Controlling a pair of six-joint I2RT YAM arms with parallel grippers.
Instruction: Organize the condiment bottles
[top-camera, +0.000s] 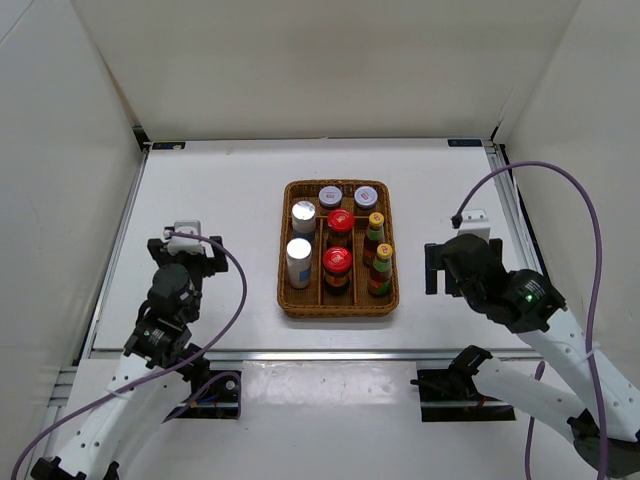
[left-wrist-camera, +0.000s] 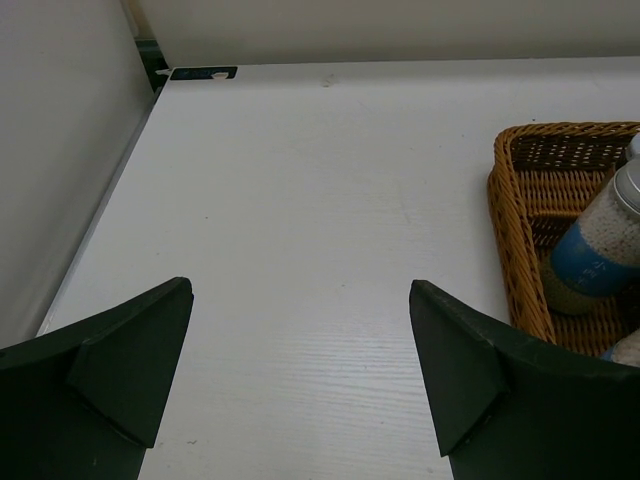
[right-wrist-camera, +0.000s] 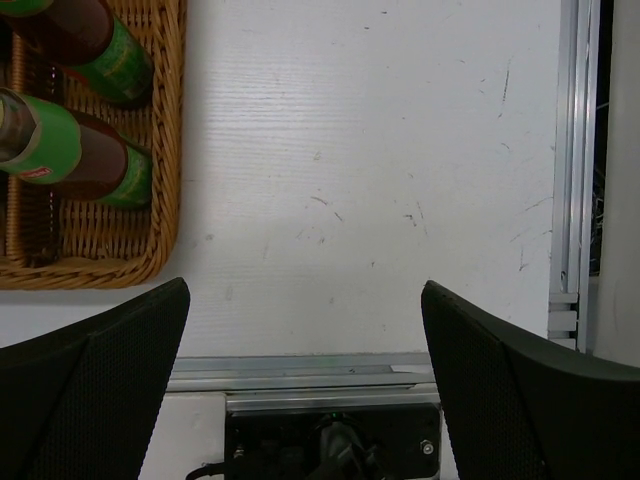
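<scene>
All eight condiment bottles stand in the wicker tray (top-camera: 290, 300): two white silver-capped shakers (top-camera: 300, 262) in the left column, two grey-lilac-lidded jars (top-camera: 331, 197) at the back, two red-lidded jars (top-camera: 337, 265) in the middle, two yellow-capped sauce bottles (top-camera: 380, 268) on the right. My left gripper (top-camera: 188, 243) is open and empty, left of the tray; its view shows a shaker (left-wrist-camera: 600, 250) in the tray's corner (left-wrist-camera: 515, 230). My right gripper (top-camera: 432, 268) is open and empty, right of the tray; its view shows the sauce bottles (right-wrist-camera: 90, 160) lying across the top left.
White walls enclose the table on three sides. A metal rail (right-wrist-camera: 575, 160) runs along the table's right edge, and another along its front edge (top-camera: 320, 352). Cables loop from both arms.
</scene>
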